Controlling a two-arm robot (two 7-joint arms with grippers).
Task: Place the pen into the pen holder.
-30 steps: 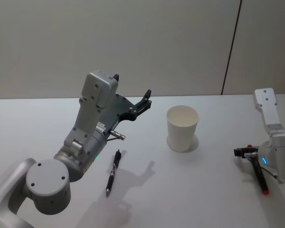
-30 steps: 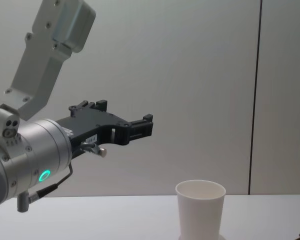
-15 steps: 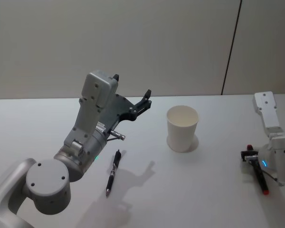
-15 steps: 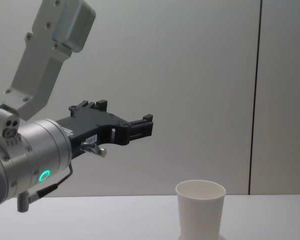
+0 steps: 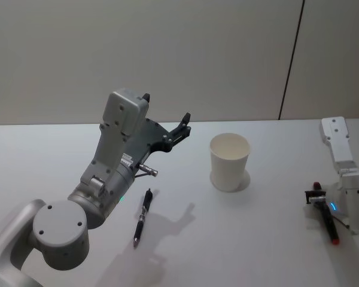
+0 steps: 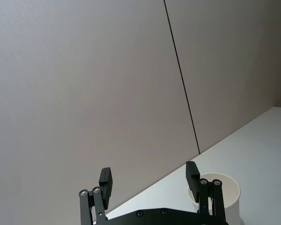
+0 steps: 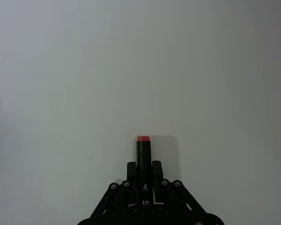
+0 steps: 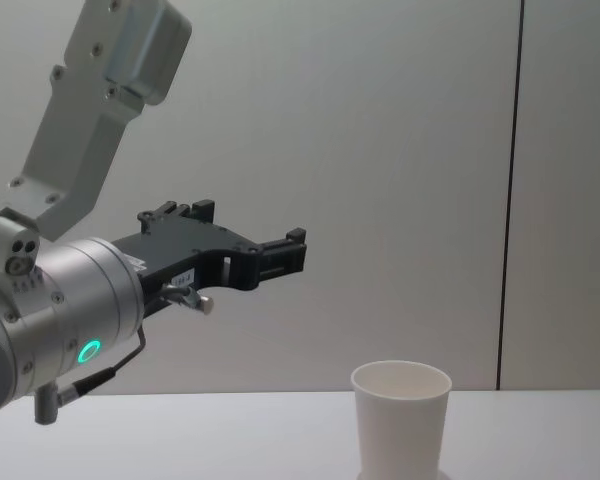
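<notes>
1. The right claw sits low over the bench, on the robot's right and well apart from the paper cup; its fingers are clamped on a red-ended pen, whose dark barrel sticks out ahead of the fingertips and ends in a red cap.
2. Whether that pen rests on the bench or hangs just clear of it, I cannot tell; its shadow falls close beside it, so it is low either way.
3. The paper cup, which serves as the pen holder, stands upright near the middle of the bench with its mouth open and nothing seen inside.
4. The left claw is held high above the bench with its fingers apart and nothing between them; it points towards the far wall, with the cup below and beyond it; this arm looks idle.
5. A second black pen lies flat on the bench near the left arm, apart from the cup and untouched.
6. Judged from this, the grasp is made and the carry has not begun; the task is perhaps a third done.
7. The next move calls for a lift clear of the bench, then a sweep to the robot's left until the pen is above the cup's mouth; the wrist must turn so the barrel points down, and the fingers should part only once the pen's end is inside the rim.
8. The cup looks light, so a knock on its rim could tip it.
</notes>
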